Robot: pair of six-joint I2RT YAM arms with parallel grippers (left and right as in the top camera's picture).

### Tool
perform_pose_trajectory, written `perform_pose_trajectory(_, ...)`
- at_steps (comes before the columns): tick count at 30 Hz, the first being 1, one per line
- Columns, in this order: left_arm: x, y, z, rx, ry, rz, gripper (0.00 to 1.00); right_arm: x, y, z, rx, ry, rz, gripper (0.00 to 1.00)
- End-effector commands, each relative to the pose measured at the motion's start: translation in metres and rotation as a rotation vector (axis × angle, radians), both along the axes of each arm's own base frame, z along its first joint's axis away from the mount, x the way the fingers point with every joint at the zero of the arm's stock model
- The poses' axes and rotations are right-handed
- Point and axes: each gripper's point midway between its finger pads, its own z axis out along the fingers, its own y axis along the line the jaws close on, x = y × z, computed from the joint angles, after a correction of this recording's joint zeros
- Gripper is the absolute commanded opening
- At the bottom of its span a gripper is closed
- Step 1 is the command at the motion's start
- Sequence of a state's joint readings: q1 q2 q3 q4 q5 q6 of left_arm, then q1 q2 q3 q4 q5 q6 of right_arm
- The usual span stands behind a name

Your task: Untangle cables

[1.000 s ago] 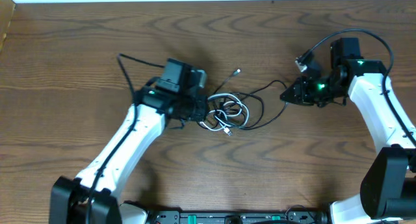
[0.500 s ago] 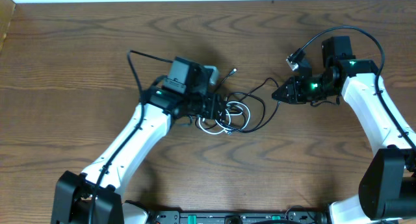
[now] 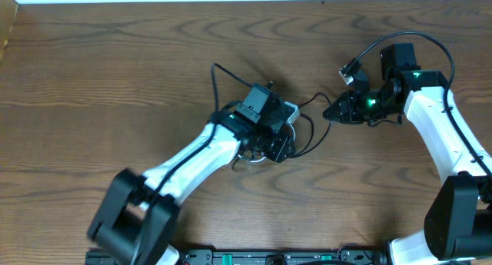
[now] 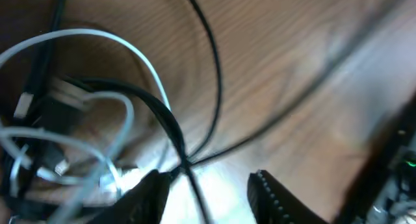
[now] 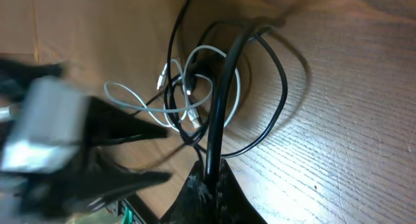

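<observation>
Wooden worktop [image 3: 115,65] under us: right fingers [image 5: 231,204] clamp the black cable [image 5: 224,87]; left fingers [image 4: 276,198] spread, that cable between them, white cable [image 4: 130,49] looped just beyond. We should close low, then pull apart gently.

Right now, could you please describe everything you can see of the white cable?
The white cable is a thin, glossy-looking cord lying in several loose loops on the wooden table, with small silvery plug ends inside the coil. The black cable crosses through its loops, so the two are tangled. The left end effector hovers open just beside it, not gripping it. In the overhead view, that arm hides most of it.
</observation>
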State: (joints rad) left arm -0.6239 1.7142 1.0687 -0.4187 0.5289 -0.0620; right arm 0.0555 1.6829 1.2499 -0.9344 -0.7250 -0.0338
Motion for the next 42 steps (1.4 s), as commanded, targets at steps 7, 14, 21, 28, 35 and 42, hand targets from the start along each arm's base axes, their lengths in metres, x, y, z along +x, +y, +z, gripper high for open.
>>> perform_pose_trajectory(7,0.029,-0.006,-0.035,0.041,-0.031,0.087,0.42,0.001,0.002,0.002,0.007,0.000,0.003,0.01)
perform_pose_trajectory(14,0.032,-0.010,-0.050,0.050,-0.026,0.098,0.41,0.001,0.002,0.002,0.007,-0.002,0.003,0.01)
perform_pose_trajectory(21,0.038,-0.010,-0.051,0.054,-0.023,0.151,0.15,0.002,0.001,0.001,-0.005,-0.001,0.000,0.01)
perform_pose_trajectory(28,0.048,-0.008,-0.009,-0.004,-0.050,0.211,0.08,0.009,-0.038,-0.024,-0.246,0.081,-0.195,0.01)
perform_pose_trajectory(35,0.048,0.011,0.095,-0.141,-0.190,0.273,0.07,0.012,-0.067,-0.036,-0.408,0.108,-0.327,0.01)
perform_pose_trajectory(42,0.043,0.049,0.184,-0.279,-0.345,0.367,0.07,0.008,-0.082,-0.044,-0.489,0.127,-0.368,0.01)
